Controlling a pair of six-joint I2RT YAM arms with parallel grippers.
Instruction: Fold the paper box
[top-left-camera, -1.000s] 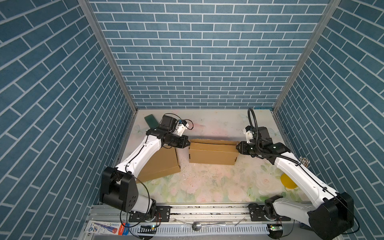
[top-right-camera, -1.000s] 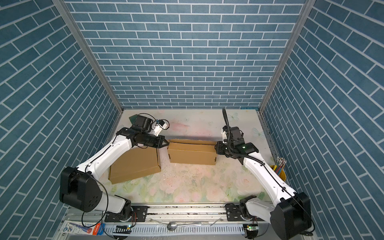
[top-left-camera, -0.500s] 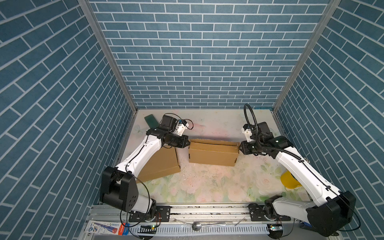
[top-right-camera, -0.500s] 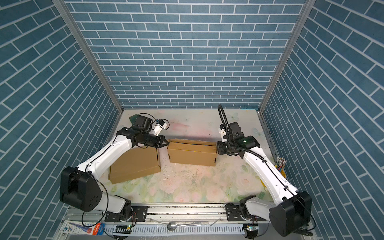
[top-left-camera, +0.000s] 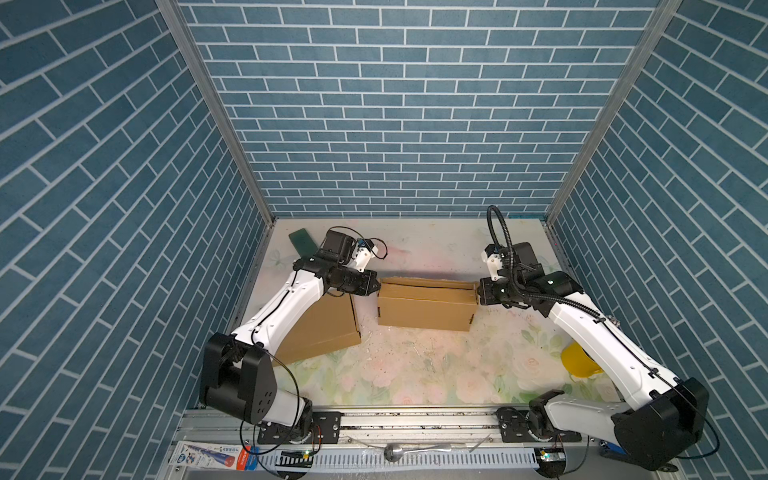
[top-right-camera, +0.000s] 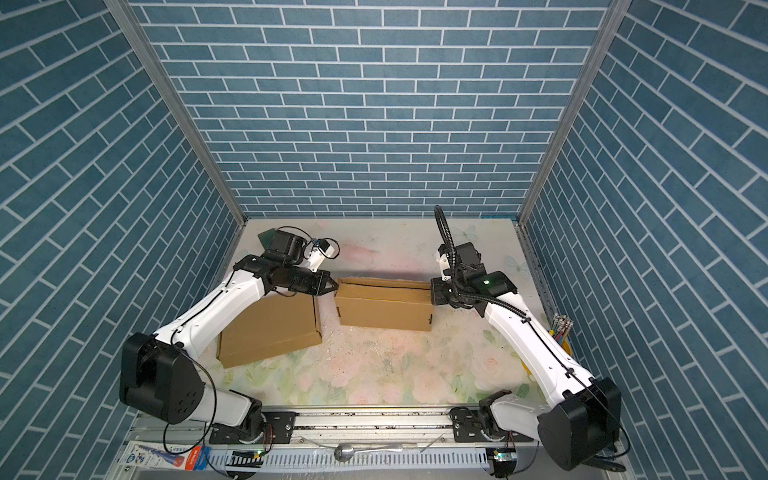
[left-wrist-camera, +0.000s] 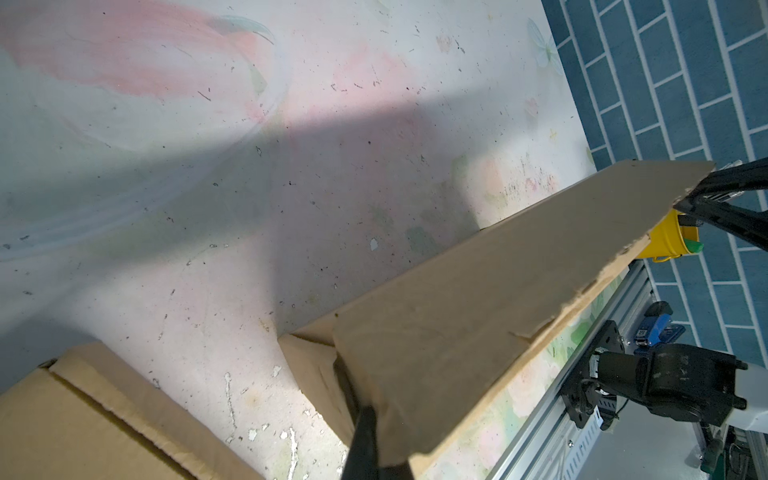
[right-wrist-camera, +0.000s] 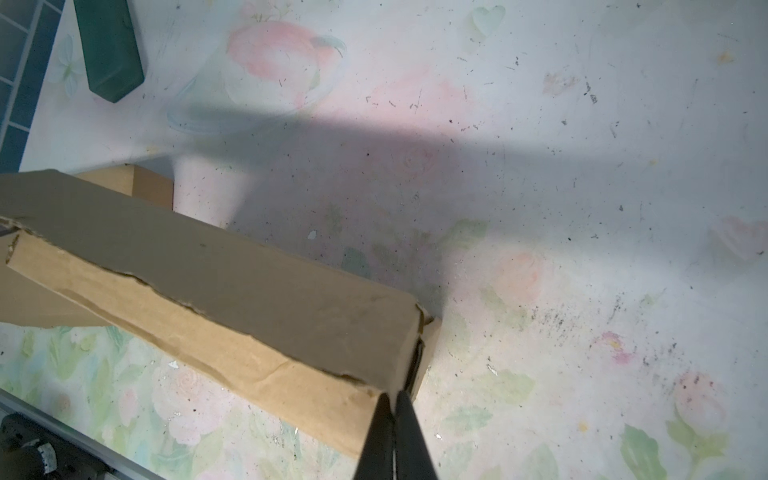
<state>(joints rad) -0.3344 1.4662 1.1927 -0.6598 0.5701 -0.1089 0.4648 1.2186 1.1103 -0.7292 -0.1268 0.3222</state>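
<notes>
**Q:** Two pincers: what does each hold?

**A:** One end of the raised flap (top-left-camera: 428, 286) apiece, left pincer (top-left-camera: 376, 286) and right pincer (top-left-camera: 478, 294) both pinching the paper box (top-left-camera: 426, 309), mid-counter (top-left-camera: 415, 374) toward the far edge. Moving both ends together should prevent twisting. Plain brown card, ragged-edged.

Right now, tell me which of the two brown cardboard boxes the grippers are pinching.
The middle brown cardboard box: left gripper and right gripper pinch its two ends. The flat brown cardboard box lies beside it, ungripped.
</notes>
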